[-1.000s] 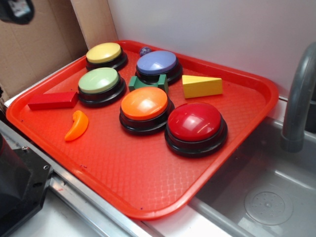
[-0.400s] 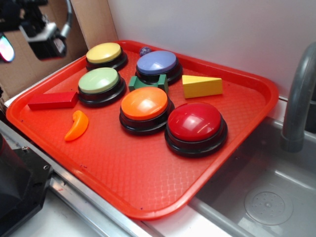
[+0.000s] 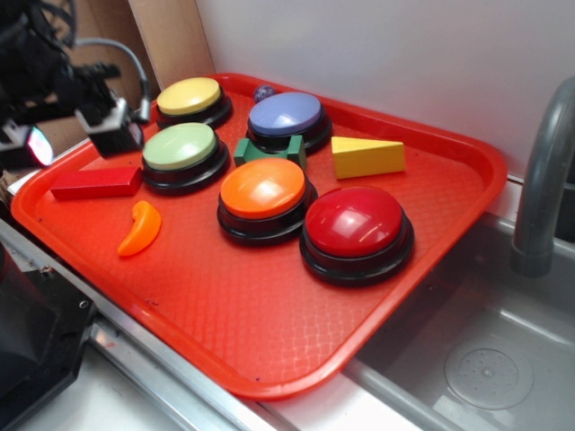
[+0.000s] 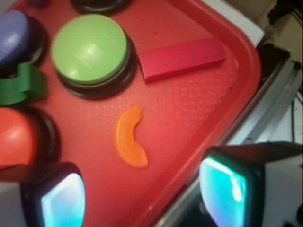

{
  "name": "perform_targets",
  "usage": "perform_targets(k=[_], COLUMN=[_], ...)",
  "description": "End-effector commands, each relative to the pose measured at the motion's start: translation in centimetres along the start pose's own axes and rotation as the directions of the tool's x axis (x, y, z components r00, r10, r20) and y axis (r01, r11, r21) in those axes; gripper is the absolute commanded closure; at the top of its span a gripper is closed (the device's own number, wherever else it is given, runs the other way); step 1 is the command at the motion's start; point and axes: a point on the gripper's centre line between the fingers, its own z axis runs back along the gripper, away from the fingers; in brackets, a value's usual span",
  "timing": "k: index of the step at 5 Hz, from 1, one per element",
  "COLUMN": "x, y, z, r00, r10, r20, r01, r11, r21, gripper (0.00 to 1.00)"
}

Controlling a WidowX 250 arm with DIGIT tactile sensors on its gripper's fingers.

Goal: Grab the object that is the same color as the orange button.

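1. The orange crescent piece (image 3: 140, 228) lies free on the red tray (image 3: 269, 332), left of the orange button (image 3: 263, 189).
2. Just behind it lies the red block (image 3: 96, 183).
3. Farther back-left, the end effector (image 4: 142, 189) hovers open, holding nothing.

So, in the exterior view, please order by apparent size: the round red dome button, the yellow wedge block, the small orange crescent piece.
1. Round red dome button, nearest the camera
2. Yellow wedge block
3. Small orange crescent piece

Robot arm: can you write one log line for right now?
gripper: open, empty | target: orange crescent on tray | orange button: untouched
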Motion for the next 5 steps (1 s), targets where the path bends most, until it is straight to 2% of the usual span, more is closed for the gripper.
perform_targets(k=[1,2,5], x=[1.1,0.7,0.5], y=[-0.7,-0.9,-1.1], z=[-4.3,-5.9,-8.0], r00=[0.995,0.998,0.998], r10=[0.076,0.034,0.056], r20=[0.066,-0.055,-0.031], r01=[-0.08,-0.034,-0.056], r11=[0.995,0.999,0.998], r21=[0.053,0.003,-0.002], gripper=[0.0,0.0,0.0])
